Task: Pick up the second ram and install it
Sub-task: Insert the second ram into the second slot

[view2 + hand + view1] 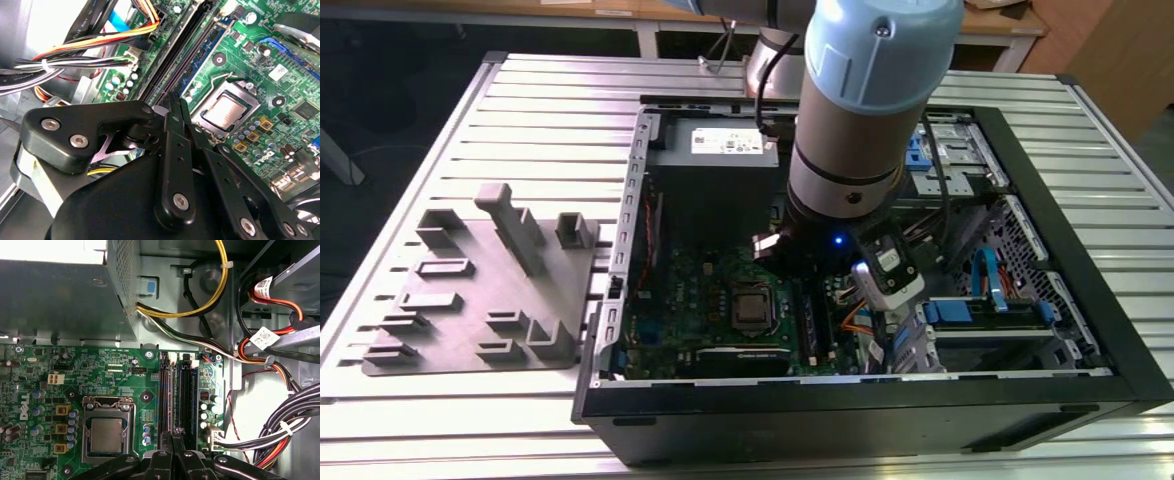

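Observation:
My gripper is down inside the open computer case, over the motherboard. Its two black fingers are pressed together with no gap, and their tips sit right over the row of long black memory slots. A thin dark strip that looks like the second ram stands edge-up in the slot in line with the fingertips. I cannot tell whether the tips touch it. A wider dark stick stands in the neighbouring slot.
The processor socket lies beside the slots. Bundles of cables and the power supply crowd the case. On the exterior view's left, a grey fixture plate lies on the slatted table.

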Action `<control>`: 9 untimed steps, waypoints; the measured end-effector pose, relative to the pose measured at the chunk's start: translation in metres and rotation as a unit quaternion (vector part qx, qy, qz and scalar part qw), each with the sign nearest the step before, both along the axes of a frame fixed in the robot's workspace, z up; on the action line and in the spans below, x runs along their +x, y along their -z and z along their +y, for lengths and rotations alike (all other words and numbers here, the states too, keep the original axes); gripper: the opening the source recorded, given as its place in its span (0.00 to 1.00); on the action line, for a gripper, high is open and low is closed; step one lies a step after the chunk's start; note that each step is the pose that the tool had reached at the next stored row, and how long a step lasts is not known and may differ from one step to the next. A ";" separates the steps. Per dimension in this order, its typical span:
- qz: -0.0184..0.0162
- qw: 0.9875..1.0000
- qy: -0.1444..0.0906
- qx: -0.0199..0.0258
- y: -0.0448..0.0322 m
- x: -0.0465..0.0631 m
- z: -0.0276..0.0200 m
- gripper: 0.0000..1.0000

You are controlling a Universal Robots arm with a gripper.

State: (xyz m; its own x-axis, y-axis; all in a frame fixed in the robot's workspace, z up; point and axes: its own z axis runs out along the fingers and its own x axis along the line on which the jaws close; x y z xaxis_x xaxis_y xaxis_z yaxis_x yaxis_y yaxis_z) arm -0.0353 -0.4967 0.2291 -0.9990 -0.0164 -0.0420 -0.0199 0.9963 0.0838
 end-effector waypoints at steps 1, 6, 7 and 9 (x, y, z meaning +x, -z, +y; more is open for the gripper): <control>0.000 1.000 0.000 0.000 0.0000 0.000 0.0000 0.08; 0.000 1.000 0.000 0.000 0.0000 0.000 0.0000 0.08; 0.000 1.000 0.001 0.000 0.0000 0.000 0.0000 0.08; 0.000 1.000 0.005 0.000 0.0000 0.000 -0.0001 0.08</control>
